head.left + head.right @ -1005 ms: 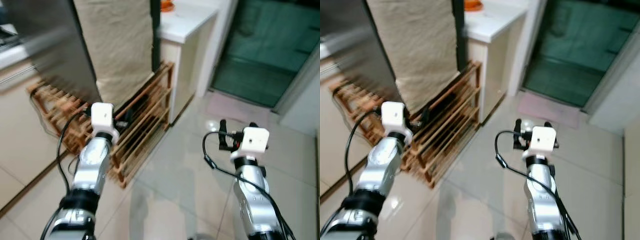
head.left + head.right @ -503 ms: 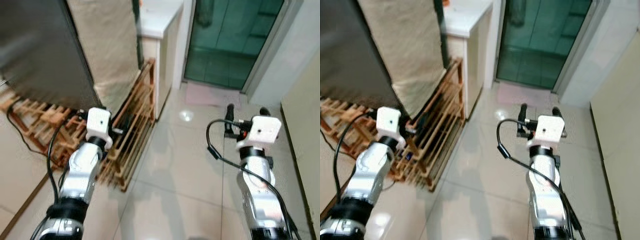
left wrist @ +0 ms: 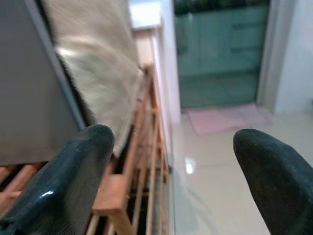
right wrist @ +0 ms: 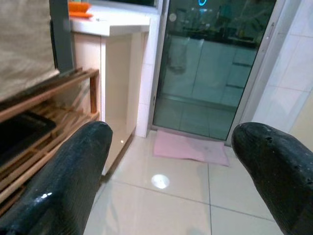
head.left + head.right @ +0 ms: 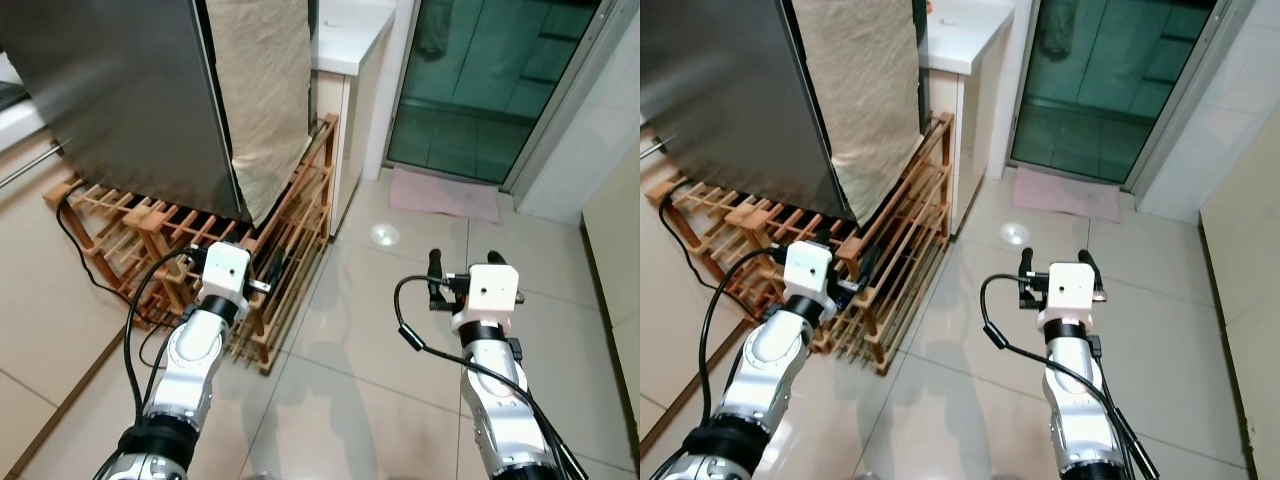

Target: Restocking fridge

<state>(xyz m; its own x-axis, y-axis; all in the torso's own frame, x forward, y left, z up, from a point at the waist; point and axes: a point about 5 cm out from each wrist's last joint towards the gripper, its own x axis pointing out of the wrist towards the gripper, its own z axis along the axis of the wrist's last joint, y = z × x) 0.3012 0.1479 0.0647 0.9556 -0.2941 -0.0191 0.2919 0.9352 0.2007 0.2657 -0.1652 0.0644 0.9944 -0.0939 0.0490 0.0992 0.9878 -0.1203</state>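
Steel-grey and tall, the big fridge (image 5: 120, 100) now stands closer in the head views than a second ago, so the robot has turned and stepped toward it. It sits on the robot's left, on a slatted wooden rack (image 5: 280, 260), with a beige cloth (image 5: 265, 80) hanging down its side. The left gripper (image 3: 171, 171) and right gripper (image 4: 171, 166) hold nothing, and their jaws are wide open. No food is picked up yet, so restocking has hardly begun.
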